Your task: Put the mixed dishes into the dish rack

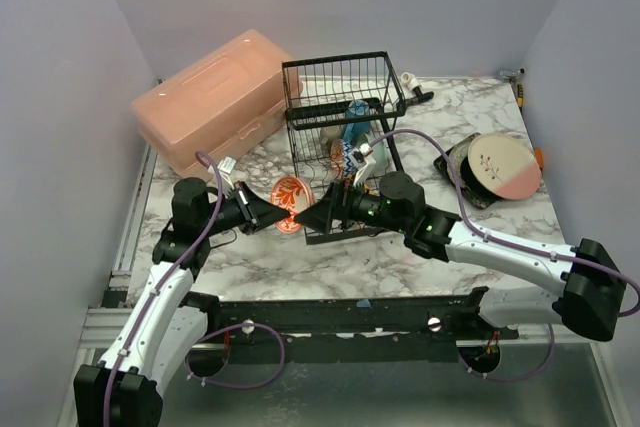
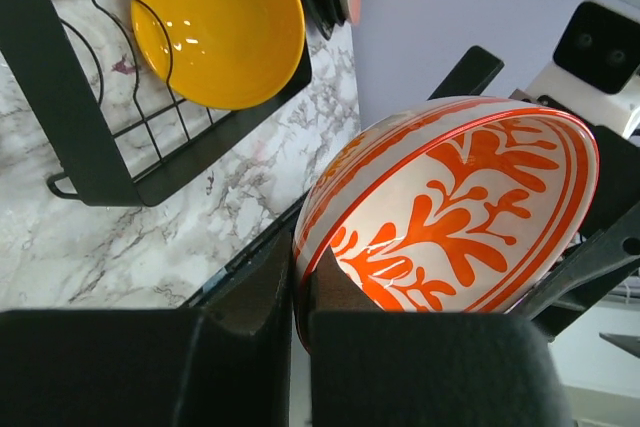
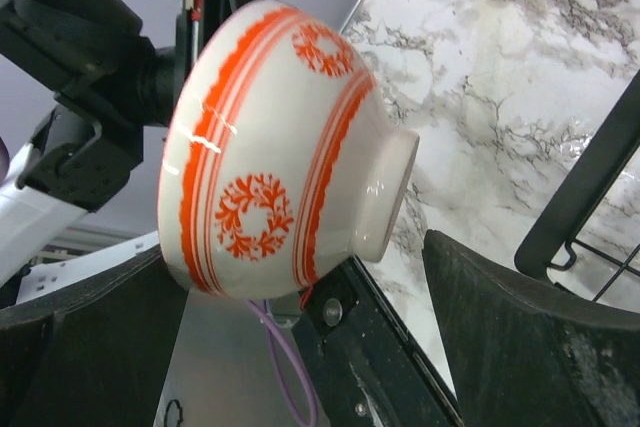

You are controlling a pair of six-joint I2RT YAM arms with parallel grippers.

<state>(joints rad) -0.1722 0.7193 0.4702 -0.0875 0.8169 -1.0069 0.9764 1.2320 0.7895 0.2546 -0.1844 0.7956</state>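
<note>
Now my left hand (image 1: 272, 212) pinches shut on the rim of red-patterned bowl (image 2: 450, 217); right hand (image 1: 312, 215) gapes wide beside it, dish rack (image 1: 340, 97) close behind.

White bowl (image 2: 450, 217) with orange leaf motifs; yellow bowl (image 2: 220, 22); black rack (image 2: 60, 97); salmon-pink box (image 1: 215, 97)

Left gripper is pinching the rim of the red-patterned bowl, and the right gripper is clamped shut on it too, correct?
Not quite. The left gripper does pinch the rim of the red-patterned bowl, but the right gripper is open, not clamped. The right wrist view shows its fingers spread wide on either side of the bowl.
</note>
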